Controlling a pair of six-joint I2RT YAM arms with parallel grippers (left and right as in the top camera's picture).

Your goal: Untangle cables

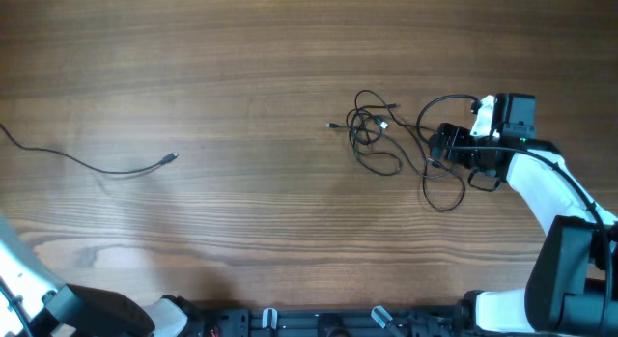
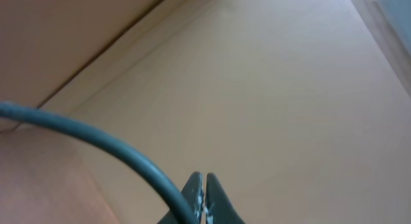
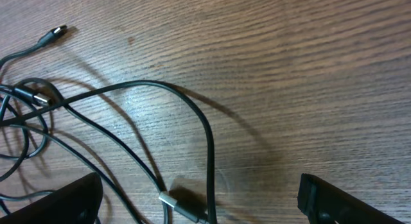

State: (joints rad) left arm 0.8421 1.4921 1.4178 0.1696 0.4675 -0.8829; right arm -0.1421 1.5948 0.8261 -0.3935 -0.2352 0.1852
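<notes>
Overhead view: we see a wooden table (image 1: pixel 241 67) with the cables (image 1: pixel 375 132) lying in a loose tangle of thin black loops right of centre. One loop trails out to the right and reaches the right gripper (image 1: pixel 436 150), which sits at the tangle's right edge. Well apart, near the table's left edge, a single loose strand (image 1: pixel 106 167) lies in a shallow curve, its small plug end pointing right. The left arm (image 1: pixel 29 289) shows only at the bottom left corner.

Right wrist view: the right gripper (image 3: pixel 202 208) has its two black fingers (image 3: pixel 64 201) spread wide, one at each lower corner. Between them on the wood lie a cable loop (image 3: pixel 209 147) and a silver plug (image 3: pixel 172 201); nothing is clamped. More of the tangle bunches at the left.

Left wrist view: the left gripper (image 2: pixel 204 201) has its fingertips pressed together, aimed at a plain beige surface (image 2: pixel 270 89). A dark cord (image 2: pixel 96 137) curves across in front; we cannot tell whether the tips pinch it.
</notes>
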